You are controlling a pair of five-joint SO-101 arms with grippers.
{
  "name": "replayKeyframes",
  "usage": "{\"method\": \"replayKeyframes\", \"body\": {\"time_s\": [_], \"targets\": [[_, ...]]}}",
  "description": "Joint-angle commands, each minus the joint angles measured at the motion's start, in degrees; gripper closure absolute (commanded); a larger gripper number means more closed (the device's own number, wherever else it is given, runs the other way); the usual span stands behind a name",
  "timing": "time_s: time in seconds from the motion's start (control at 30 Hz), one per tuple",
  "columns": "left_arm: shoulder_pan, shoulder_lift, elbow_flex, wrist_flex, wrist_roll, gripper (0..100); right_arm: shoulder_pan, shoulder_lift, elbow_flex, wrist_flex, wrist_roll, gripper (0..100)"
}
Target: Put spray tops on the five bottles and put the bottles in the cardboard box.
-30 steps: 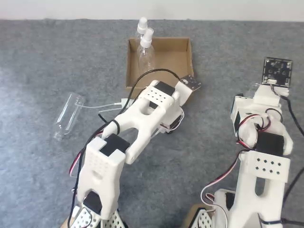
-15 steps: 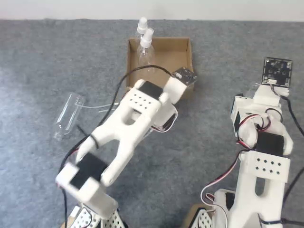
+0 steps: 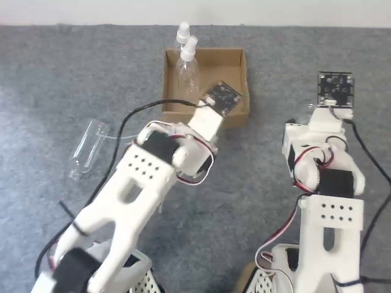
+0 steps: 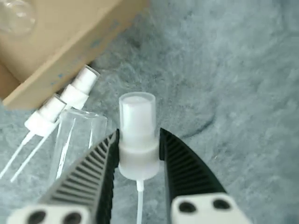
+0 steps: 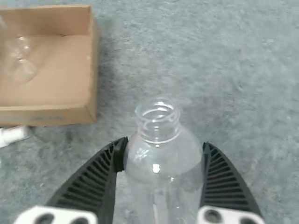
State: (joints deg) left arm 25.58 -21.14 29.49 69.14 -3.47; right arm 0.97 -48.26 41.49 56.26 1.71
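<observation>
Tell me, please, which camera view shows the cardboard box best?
The high view: it shows the cardboard box from above, almost whole, with two topped bottles standing inside. The right wrist view gives most of it, cut off at the frame edge; the left wrist view catches just one corner and an outer wall.

Grey carpeted table (image 3: 49, 73) with cardboard box (image 3: 223, 70), sideways bottle (image 3: 87, 148), two loose spray tops (image 4: 80, 85).

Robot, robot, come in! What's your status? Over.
Left end effector shut on spray top. Right end effector shut on topless bottle. Capped bottles in cardboard box. Loose tops beside box.
</observation>
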Motion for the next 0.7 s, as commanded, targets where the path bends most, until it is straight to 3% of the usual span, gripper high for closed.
{"method": "replayKeyframes", "body": {"time_s": [0.0,0.33,0.67], "targets": [[-2.11,-7.38,-0.66,-1.67,8.7,98,-3.12,-3.3,0.26,0.92,-0.09,83.8],[-10.9,-15.56,0.04,-2.64,14.86,99,-12.09,-15.34,7.56,0.66,0.0,83.8],[-14.59,-33.93,13.58,-13.8,16.35,99,-20.44,-19.03,16.18,-7.6,0.0,83.8]]}}
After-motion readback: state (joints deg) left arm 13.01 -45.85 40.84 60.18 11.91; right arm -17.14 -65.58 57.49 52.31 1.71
